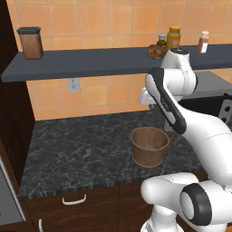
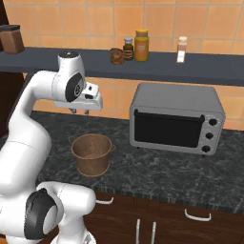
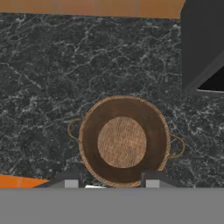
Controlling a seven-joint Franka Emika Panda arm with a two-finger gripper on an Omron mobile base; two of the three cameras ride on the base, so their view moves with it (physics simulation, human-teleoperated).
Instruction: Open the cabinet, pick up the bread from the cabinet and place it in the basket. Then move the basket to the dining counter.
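Little of the task can be judged as done. The basket [image 3: 124, 141] is seen from straight above in the hand view, and its woven floor is bare, so no bread has been placed in it. The basket stands upright on the black countertop [image 1: 81, 145], just left of the toaster oven [image 2: 177, 118], and has not been moved to any dining counter. The gripper [image 2: 80, 111] is held above the basket, well clear of its rim, pointing down; its two finger tips [image 3: 72, 179] are seen apart at the near rim with nothing between them, so it is taken as released and empty. The bread can be made out as a brown lump on the shelf beside the bottles, and no opened cabinet is seen: the wooden fronts [image 2: 152, 224] below the countertop, under the basket, are shut, their pale handles flush. It is judged that the whole sequence is left: a cabinet to be opened, the bread to be fetched and dropped in, and the basket to be carried off. On the shelf [image 1: 99, 63] above the basket, a dark canister [image 1: 31, 42] is set far left, and jars and bottles [image 2: 141, 45] are grouped above the oven. Labels are present on them, but no writing or brand can be read.
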